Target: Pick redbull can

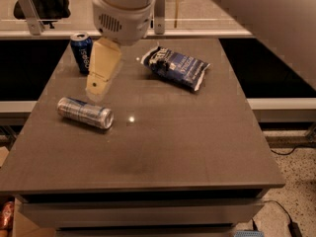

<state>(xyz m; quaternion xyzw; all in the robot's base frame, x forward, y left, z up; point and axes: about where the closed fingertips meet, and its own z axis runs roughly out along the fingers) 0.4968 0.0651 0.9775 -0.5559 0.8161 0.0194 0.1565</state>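
Observation:
The redbull can (84, 113) is slim, silver and blue, and lies on its side on the left part of the grey table (163, 147). My gripper (97, 89) hangs from the white arm housing (122, 14) and hovers just above and behind the can's middle. A wider dark blue Pepsi can (81, 52) stands upright at the back left. A dark blue crinkled snack bag (175, 66) lies at the back, right of centre.
A glass railing with metal posts (159, 6) runs behind the table. The table's front edge has drawers below it. My pale arm fills the upper right. Cables (286, 216) lie on the floor at the right.

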